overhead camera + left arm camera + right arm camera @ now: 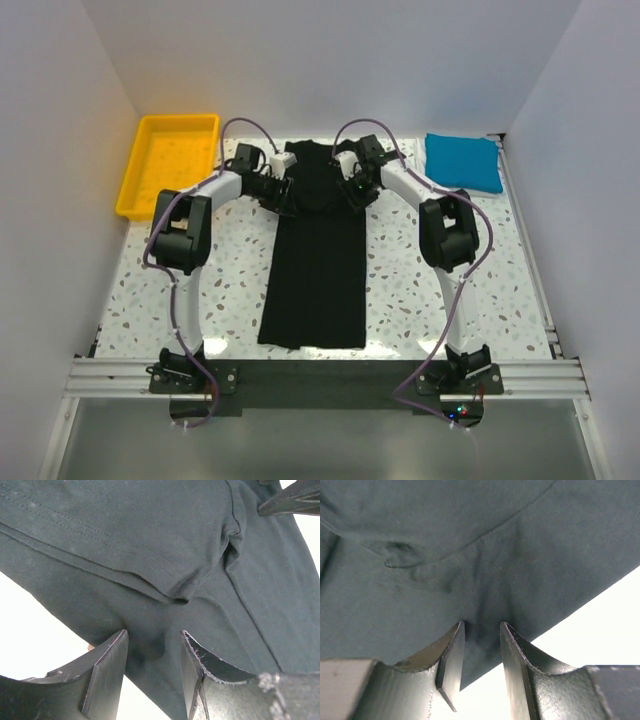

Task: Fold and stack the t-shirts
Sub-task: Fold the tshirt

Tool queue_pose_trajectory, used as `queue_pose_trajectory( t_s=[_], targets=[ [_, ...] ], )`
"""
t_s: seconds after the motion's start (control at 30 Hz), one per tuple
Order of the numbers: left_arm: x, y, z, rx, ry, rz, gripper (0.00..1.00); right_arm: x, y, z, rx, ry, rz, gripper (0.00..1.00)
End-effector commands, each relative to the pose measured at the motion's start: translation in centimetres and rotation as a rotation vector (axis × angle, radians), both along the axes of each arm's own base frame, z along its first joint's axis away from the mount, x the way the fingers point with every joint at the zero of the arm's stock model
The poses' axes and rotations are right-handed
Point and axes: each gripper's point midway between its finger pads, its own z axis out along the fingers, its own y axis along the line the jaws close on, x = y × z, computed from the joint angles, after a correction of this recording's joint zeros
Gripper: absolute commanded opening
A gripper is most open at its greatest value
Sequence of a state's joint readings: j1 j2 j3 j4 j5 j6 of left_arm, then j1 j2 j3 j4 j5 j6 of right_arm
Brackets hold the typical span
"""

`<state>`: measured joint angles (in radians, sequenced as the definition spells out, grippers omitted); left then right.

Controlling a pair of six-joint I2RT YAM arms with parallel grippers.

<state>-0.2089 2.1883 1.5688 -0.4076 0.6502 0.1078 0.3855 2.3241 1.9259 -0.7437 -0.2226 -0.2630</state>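
**Speckled table (420, 290), black shirt (315, 270) under open jaws at its far end**

White walls (330, 60) close the table in on three sides. The black shirt lies down the middle as a long narrow strip with its sides folded in. Its near hem stops just short of the arm bases, and its collar end is at the far side.

Both arms reach inward to that far end, one at each shoulder. The left gripper (153, 642) has its jaws about half closed over a bunched fold of the black cloth, near a stitched sleeve hem. The right gripper (482, 630) is set a little narrower. Its parted fingers are at the cloth close to an edge, and creases run from the curved collar seam down into the gap (the fabric looks pulled taut there).

A yellow tray (131, 190) sits at the far left corner, well apart from the black shirt. A folded blue shirt (462, 162) rests at the far right corner, just beyond the right arm's elbow.
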Motion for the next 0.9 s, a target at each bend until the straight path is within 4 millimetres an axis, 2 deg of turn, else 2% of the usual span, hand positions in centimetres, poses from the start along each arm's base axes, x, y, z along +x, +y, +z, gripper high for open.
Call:
queue_pose_trajectory(
  t_s=[0.0, 0.07, 0.1, 0.17, 0.3, 0.47, 0.5, 0.53, 0.57, 0.6, 0.63, 0.67, 0.7, 0.73, 0.77, 0.8, 0.83, 0.87],
  targets=[
    [1.8, 0.6, -2.6, 0.05, 0.007, 0.047, 0.5, 2.9, -0.8, -0.8, -0.005, -0.049, -0.063, 0.39],
    [2.8, 0.5, -2.5, 0.058, -0.015, 0.046, 0.5, 3.3, -1.1, -1.5, -0.013, -0.044, -0.07, 0.39],
    [3.0, 0.5, -3.1, 0.063, -0.006, 0.049, 0.51, 3.9, -1.2, -1.3, -0.023, -0.062, -0.071, 0.39],
    [3.7, 0.3, -2.7, 0.053, -0.018, 0.051, 0.51, 4.4, -1.5, -1.6, -0.029, -0.06, -0.075, 0.39],
    [4.4, 0.0, -1.9, 0.043, -0.041, 0.055, 0.51, 5.5, -1.8, -0.8, -0.032, -0.085, -0.083, 0.39],
    [5.4, -0.7, 0.6, 0.008, -0.085, 0.027, 0.56, 6.7, -2.4, 1.0, -0.051, -0.131, -0.083, 0.45],
    [5.4, -1.0, 1.9, -0.005, -0.108, 0.001, 0.58, 7.5, -2.0, 2.7, -0.038, -0.163, -0.067, 0.46],
    [6.3, -0.9, 3.6, 0.009, -0.184, -0.042, 0.61, 7.5, -1.9, 3.9, -0.025, -0.17, -0.054, 0.51],
    [6.4, -0.7, 6.0, 0.025, -0.242, -0.061, 0.63, 7.0, -1.3, 5.6, 0.006, -0.166, -0.028, 0.53],
    [6.7, -0.3, 7.5, 0.052, -0.324, -0.111, 0.65, 6.8, -1.2, 7.1, 0.018, -0.184, -0.007, 0.55],
    [6.6, -0.1, 9.0, 0.066, -0.376, -0.138, 0.68, 6.5, -1.1, 10.5, 0.05, -0.232, 0.005, 0.59],
    [6.3, 0.1, 12.7, 0.072, -0.471, -0.162, 0.7, 6.1, -0.5, 13.1, 0.092, -0.271, 0.032, 0.61],
    [5.7, 0.2, 14.4, 0.077, -0.524, -0.196, 0.71, 5.5, -0.4, 14.5, 0.11, -0.293, 0.058, 0.65],
    [4.9, 0.4, 15.2, 0.107, -0.594, -0.27, 0.77, 4.9, -0.2, 19.6, 0.156, -0.396, 0.08, 0.73],
    [3.5, 0.4, 18.7, 0.106, -0.678, -0.31, 0.82, 3.8, 0.3, 20.9, 0.201, -0.408, 0.126, 0.77],
    [2.7, 0.7, 19.2, 0.135, -0.737, -0.373, 1.0, 3.2, 0.6, 22.5, 0.218, -0.448, 0.169, 0.81],
    [1.6, 0.7, 20.2, 0.138, -0.768, -0.406, 1.0, 2.0, 0.6, 27.0, 0.255, -0.554, 0.198, 0.97],
    [0.1, 0.8, 23.0, 0.132, -0.842, -0.429, 1.0, 0.9, 1.0, 27.0, 0.275, -0.56, 0.253, 0.99]
  ],
)
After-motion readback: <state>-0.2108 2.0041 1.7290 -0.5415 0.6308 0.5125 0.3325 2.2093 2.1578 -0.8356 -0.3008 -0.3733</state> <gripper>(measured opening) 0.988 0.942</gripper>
